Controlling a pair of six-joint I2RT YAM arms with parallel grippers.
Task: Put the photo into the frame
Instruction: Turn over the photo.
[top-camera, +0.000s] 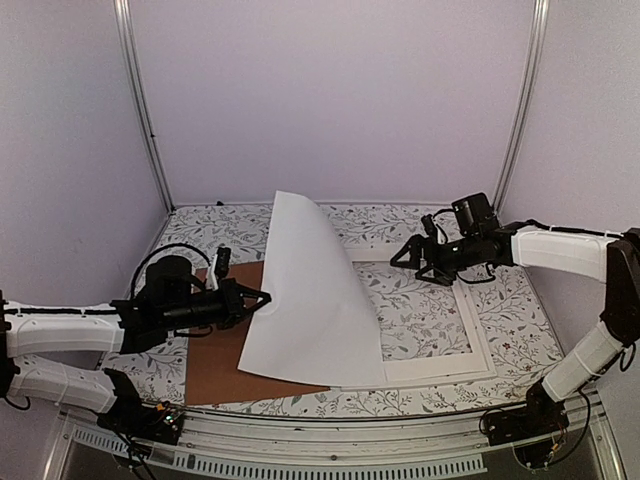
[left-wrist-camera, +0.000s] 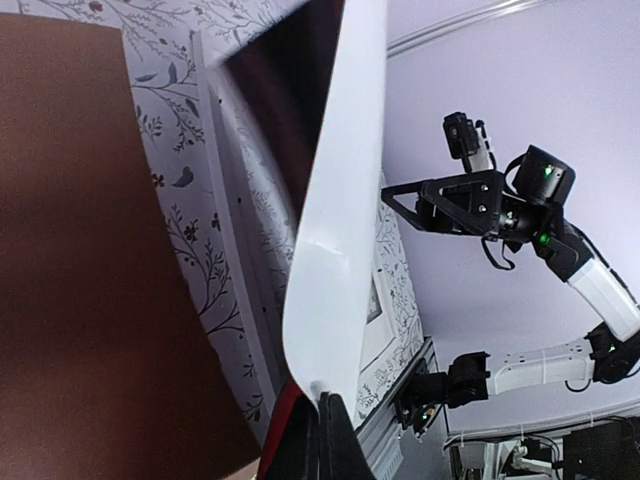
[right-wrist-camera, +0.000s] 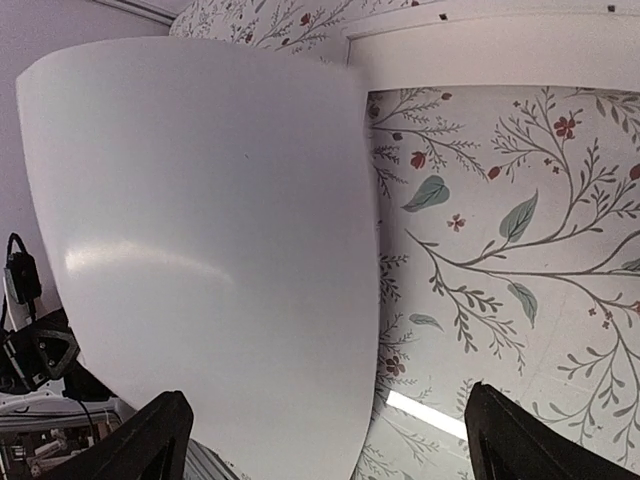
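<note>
Photo stood curled up, white back showing, with its bottom edge across the brown backing board and the frame, which lay flat on the worktop. Left tool pinched its side edge, guessing to tip it over onto the frame. Right tool hovered spread wide, looked ready to catch it.
</note>
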